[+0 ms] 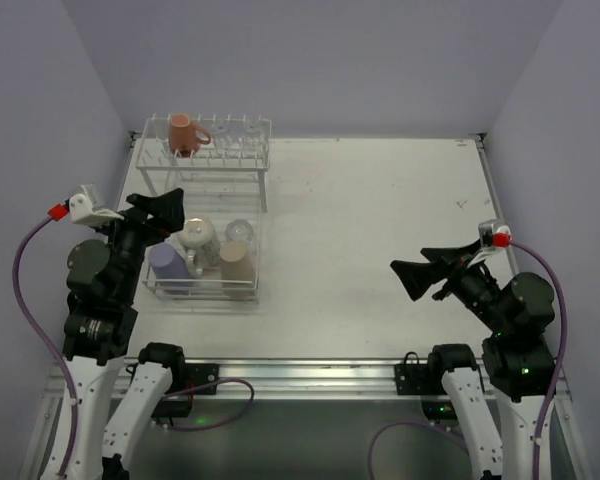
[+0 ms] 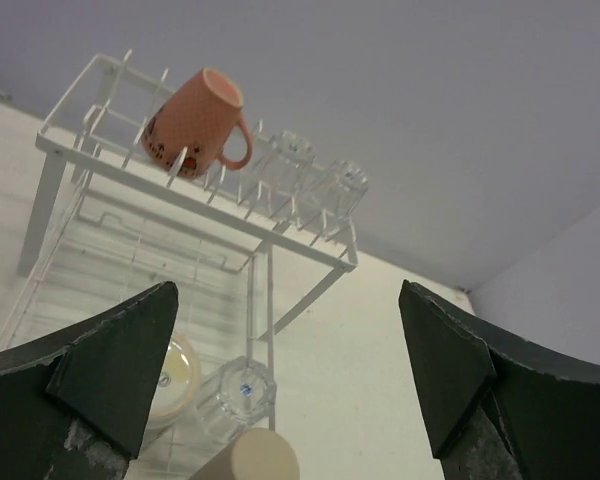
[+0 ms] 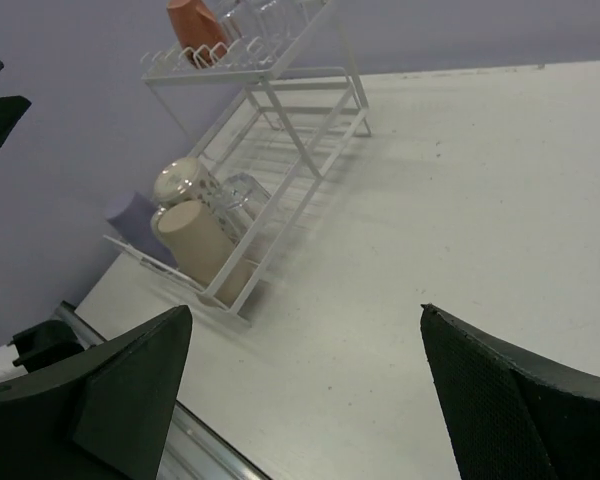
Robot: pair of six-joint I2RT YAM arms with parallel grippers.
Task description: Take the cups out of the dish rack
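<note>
The white wire dish rack (image 1: 264, 180) stands at the back left. On its upper shelf are a salmon-pink mug (image 1: 187, 133) and clear glasses (image 1: 236, 134). The lower basket holds a lavender cup (image 1: 167, 265), a white mug (image 1: 198, 238), a clear glass (image 1: 239, 231) and a tan tumbler (image 1: 236, 265). My left gripper (image 1: 170, 215) is open and empty above the basket's left side; its wrist view shows the pink mug (image 2: 195, 120), white mug (image 2: 175, 370), glass (image 2: 238, 395) and tumbler (image 2: 255, 458). My right gripper (image 1: 410, 268) is open and empty above the bare table, well right of the rack (image 3: 310, 150).
The table (image 1: 380, 210) is white, walled by lavender panels on three sides. A metal rail (image 1: 310, 372) with the arm bases runs along the near edge. In the right wrist view the tan tumbler (image 3: 202, 243) sits at the basket's near corner.
</note>
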